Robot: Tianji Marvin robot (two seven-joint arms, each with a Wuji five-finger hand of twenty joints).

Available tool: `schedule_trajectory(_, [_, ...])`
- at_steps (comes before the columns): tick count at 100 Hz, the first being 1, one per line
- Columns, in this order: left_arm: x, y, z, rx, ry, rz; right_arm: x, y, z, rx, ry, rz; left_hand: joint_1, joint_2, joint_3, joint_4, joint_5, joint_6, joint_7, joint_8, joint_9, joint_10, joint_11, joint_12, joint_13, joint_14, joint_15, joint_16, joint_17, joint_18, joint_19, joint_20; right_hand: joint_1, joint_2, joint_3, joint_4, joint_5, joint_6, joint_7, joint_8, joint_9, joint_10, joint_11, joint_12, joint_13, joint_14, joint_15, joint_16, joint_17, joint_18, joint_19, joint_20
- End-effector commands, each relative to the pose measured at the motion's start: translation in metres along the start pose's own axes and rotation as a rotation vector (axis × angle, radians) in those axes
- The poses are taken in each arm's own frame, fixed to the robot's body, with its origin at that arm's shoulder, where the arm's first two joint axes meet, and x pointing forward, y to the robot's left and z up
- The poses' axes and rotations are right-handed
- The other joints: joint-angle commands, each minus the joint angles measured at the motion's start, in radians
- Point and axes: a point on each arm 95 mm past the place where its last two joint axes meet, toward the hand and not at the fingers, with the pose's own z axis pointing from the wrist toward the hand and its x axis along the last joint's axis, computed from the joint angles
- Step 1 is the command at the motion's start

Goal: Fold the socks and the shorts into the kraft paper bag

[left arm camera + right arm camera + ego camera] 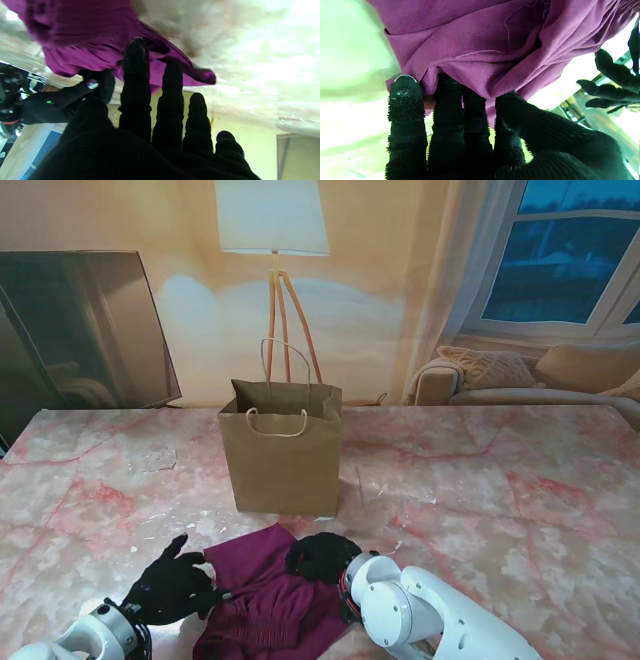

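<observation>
Dark purple shorts (265, 595) lie crumpled on the marble table, close to me. My right hand (322, 557) sits at their far right edge. In the right wrist view its thumb and fingers (450, 100) are part open, with fingertips under the edge of the shorts (482, 50). My left hand (172, 585) rests at the shorts' left edge with its fingers spread. Its fingertips (135, 50) touch the shorts (82, 45) without holding them. The kraft paper bag (285, 455) stands upright and open just beyond the shorts. No socks show in any view.
The pink marble table (500, 490) stretches wide on both sides of the bag. A dark screen (80, 330), a floor lamp (275, 240) and a sofa (520, 375) stand behind the far edge.
</observation>
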Motion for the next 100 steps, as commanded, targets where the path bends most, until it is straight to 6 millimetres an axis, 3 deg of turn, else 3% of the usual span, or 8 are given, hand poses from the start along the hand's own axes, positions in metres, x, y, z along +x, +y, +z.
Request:
schedule_trajectory(1, [-0.005, 0.005, -0.004, 0.045, -0.024, -0.024, -0.004, -0.016, -0.007, 0.031, 0.002, -0.013, -0.018, -0.050, 0.051, 0.035, -0.035, -0.021, -0.005, 0.004, -0.068, -0.023, -0.044, -0.050, -0.019, -0.021, -0.021, 0.014, -0.020, 0.000, 0.036, 0.089, -0.088, -0.026, -0.009, -0.026, -0.002, -0.037, 0.042, -0.033, 0.010, -0.003, 0.001, -0.010, -0.022, 0.096, -0.056, -0.029, 0.029, -0.015, 0.068, 0.018])
schedule_trajectory(14, [-0.008, 0.007, -0.005, 0.131, -0.088, 0.018, 0.003, -0.010, -0.016, -0.095, 0.057, -0.046, -0.063, -0.161, 0.155, 0.018, -0.206, 0.014, -0.082, 0.106, -0.139, -0.019, -0.086, -0.110, 0.003, -0.019, -0.029, -0.004, -0.051, 0.035, 0.141, 0.384, -0.190, -0.106, -0.042, -0.029, 0.079, -0.083, 0.109, -0.063, 0.099, -0.013, 0.034, -0.005, 0.065, 0.109, 0.048, 0.038, 0.100, -0.024, 0.146, 0.018])
schedule_trajectory(25, [-0.007, 0.008, 0.001, 0.164, -0.129, 0.031, 0.010, -0.002, -0.018, -0.236, 0.109, -0.097, -0.112, -0.227, 0.194, 0.005, -0.448, 0.093, -0.217, 0.157, -0.236, 0.008, -0.134, -0.158, -0.007, 0.000, -0.046, -0.032, -0.045, 0.053, 0.179, 0.439, -0.193, -0.191, -0.020, -0.046, 0.091, -0.109, 0.133, -0.065, 0.114, -0.041, 0.070, 0.008, 0.080, 0.091, 0.075, 0.075, 0.098, -0.022, 0.162, 0.019])
schedule_trajectory(38, [-0.005, 0.009, 0.012, 0.177, -0.165, 0.017, 0.015, 0.007, -0.014, -0.336, 0.162, -0.190, -0.153, -0.247, 0.161, -0.012, -0.563, 0.252, -0.521, 0.006, -0.359, 0.093, -0.200, -0.252, -0.052, 0.040, -0.078, -0.073, -0.050, 0.063, 0.158, 0.406, -0.175, -0.283, 0.054, -0.050, 0.053, -0.119, 0.064, -0.011, 0.032, -0.089, 0.071, 0.014, -0.015, 0.033, -0.027, 0.081, -0.020, -0.031, 0.051, 0.042])
schedule_trajectory(44, [-0.005, 0.009, 0.017, 0.169, -0.176, 0.009, 0.017, 0.010, -0.011, -0.355, 0.184, -0.231, -0.158, -0.238, 0.111, -0.013, -0.624, 0.321, -0.669, -0.121, -0.401, 0.114, -0.220, -0.292, -0.078, 0.054, -0.094, -0.092, -0.053, 0.066, 0.122, 0.394, -0.181, -0.308, 0.099, 0.042, 0.021, -0.097, -0.025, 0.046, -0.035, -0.103, 0.048, 0.010, -0.078, 0.004, -0.094, 0.055, -0.074, -0.033, -0.029, 0.059])
schedule_trajectory(59, [-0.006, 0.013, 0.034, 0.142, -0.200, -0.036, 0.021, 0.014, -0.003, -0.362, 0.220, -0.323, -0.180, -0.240, 0.028, -0.024, -0.665, 0.411, -0.727, -0.199, -0.464, 0.173, -0.224, -0.329, -0.131, 0.092, -0.107, -0.101, -0.037, 0.079, 0.049, 0.304, -0.160, -0.403, 0.105, 0.033, -0.072, -0.063, -0.091, 0.049, -0.154, -0.107, 0.001, -0.003, -0.177, -0.025, -0.172, 0.006, -0.136, -0.037, -0.121, 0.056])
schedule_trajectory(85, [-0.007, 0.024, 0.051, 0.034, -0.189, -0.111, 0.021, 0.008, 0.015, -0.318, 0.230, -0.422, -0.137, -0.320, -0.029, -0.037, -0.760, 0.464, -0.761, -0.238, -0.409, 0.142, -0.165, -0.260, -0.180, 0.076, -0.102, -0.062, -0.024, 0.089, -0.034, 0.106, -0.176, -0.465, 0.092, 0.016, -0.204, -0.008, -0.149, -0.002, -0.282, -0.095, -0.049, -0.019, -0.250, -0.033, -0.210, -0.022, -0.177, -0.040, -0.190, 0.063])
schedule_trajectory(100, [-0.007, 0.029, 0.056, -0.006, -0.192, -0.059, 0.018, 0.002, 0.024, -0.305, 0.214, -0.438, -0.069, -0.423, -0.020, -0.046, -0.746, 0.474, -0.739, -0.230, -0.366, 0.079, 0.011, 0.025, -0.177, 0.106, -0.028, 0.086, -0.022, 0.090, -0.032, 0.022, -0.188, -0.467, 0.087, 0.012, -0.261, 0.030, -0.158, -0.036, -0.336, -0.077, -0.050, -0.018, -0.255, -0.017, -0.185, -0.007, -0.176, -0.046, -0.199, 0.079])
